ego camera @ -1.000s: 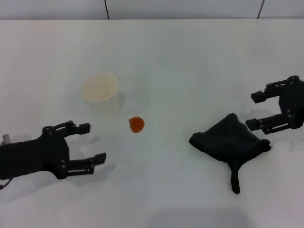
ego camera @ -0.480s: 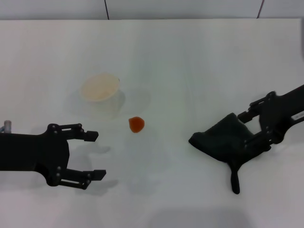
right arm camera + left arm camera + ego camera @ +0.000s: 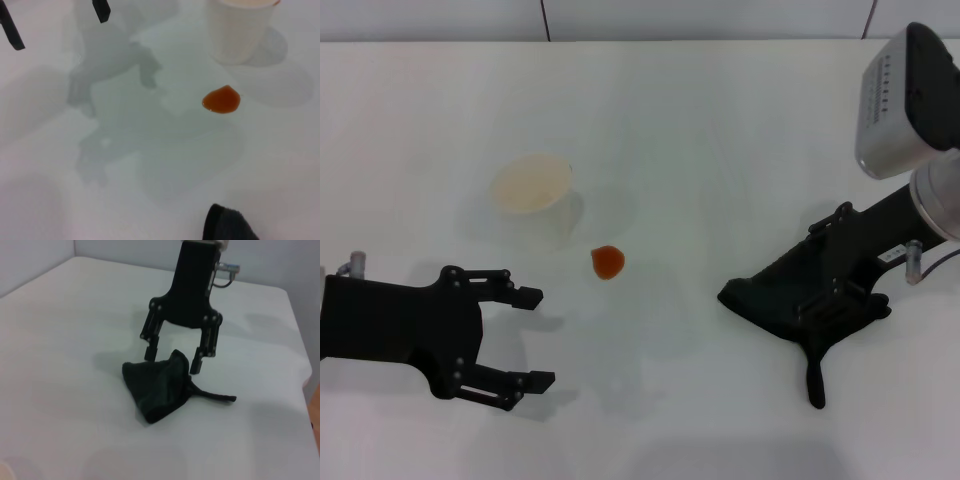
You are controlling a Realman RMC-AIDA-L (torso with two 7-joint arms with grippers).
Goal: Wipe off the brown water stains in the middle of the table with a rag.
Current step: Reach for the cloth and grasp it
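Right tool (image 3: 174, 360) fingers apart, straddling dark rag (image 3: 159, 390), left tool (image 3: 525, 338) spread wide, empty

Bright, even overhead light is washing the white table (image 3: 720, 120), leaving only faint, soft shadows beside the cup (image 3: 532, 195) and under both grippers. The right wrist view is showing pale grey shadow patches at centre left. The rag (image 3: 159, 385) is looking slightly soft-edged.

The rag (image 3: 227, 224) and cup (image 3: 242, 27) are cut off in the right wrist view.
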